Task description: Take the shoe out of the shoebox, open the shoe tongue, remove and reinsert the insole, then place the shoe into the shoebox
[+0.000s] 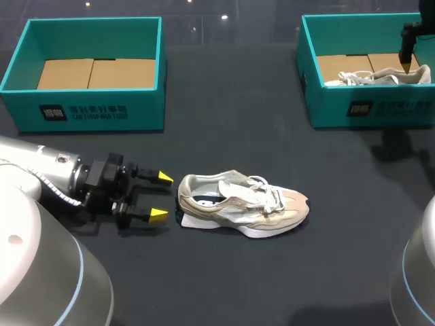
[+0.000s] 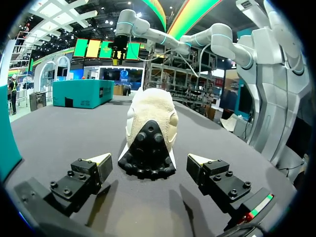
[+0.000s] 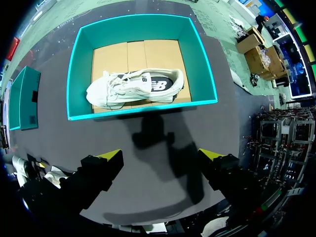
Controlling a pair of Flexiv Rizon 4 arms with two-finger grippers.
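- Shoes, count two. First shoe: beige and cream trainer, sole down on the dark counter, heel toward the left pincer, toe pointing away from it.
- Left wrist view: the shoe's heel sits just ahead of the left pincer, lined up with the gap between the fingers. No contact seen.
- Left pincer: fingers spread wide, holding nothing, low over the counter.
- Second shoe: pale trainer lying sole down on the cardboard floor of the right shoebox, directly below the right pincer.
- Right wrist view: that shoe lies ahead of the right pincer, inside the teal box, well apart from the fingers.
- Right pincer: fingers apart, nothing between them, held high above the box.
- Shoeboxes, count two, both teal and lidless. Left shoebox stands beyond the left pincer, well apart from it, its cardboard floor showing.
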